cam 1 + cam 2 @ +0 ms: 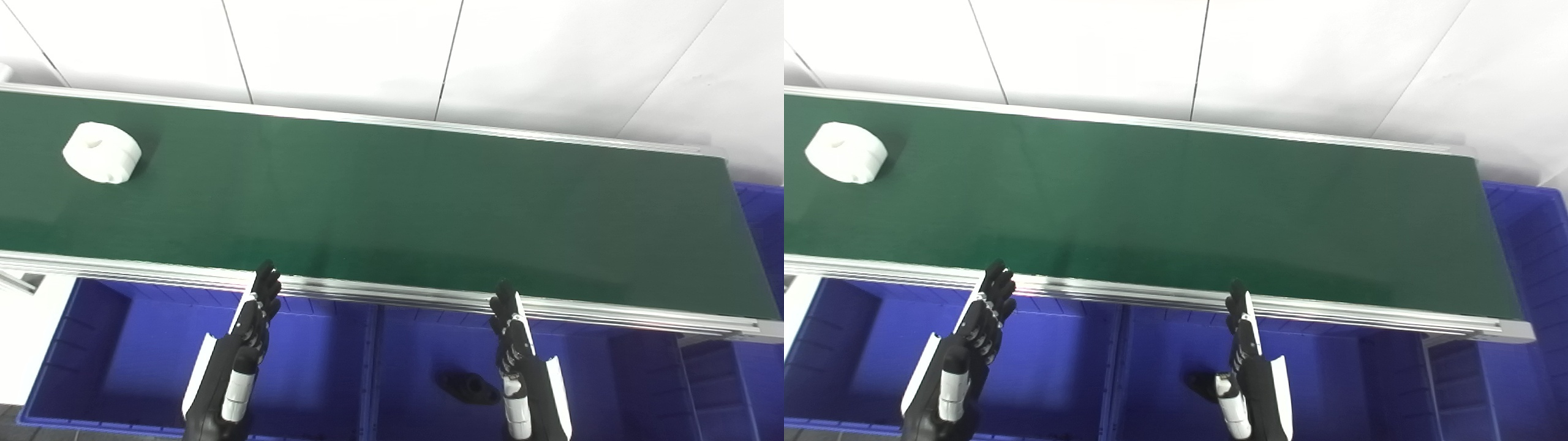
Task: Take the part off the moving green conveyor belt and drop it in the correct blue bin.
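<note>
White part [101, 152]: far left on green conveyor belt [392, 208], untouched. Left hand [252, 324] and right hand [514, 343]: released, fingers extended, empty, above blue bins [122, 367]. Dark item [468, 387] in the middle bin, indistinct, partly hidden in the right eye view.

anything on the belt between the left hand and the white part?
Nothing: only bare green belt and its near aluminium rail lie between the left hand and the white part, in both eye views.
</note>
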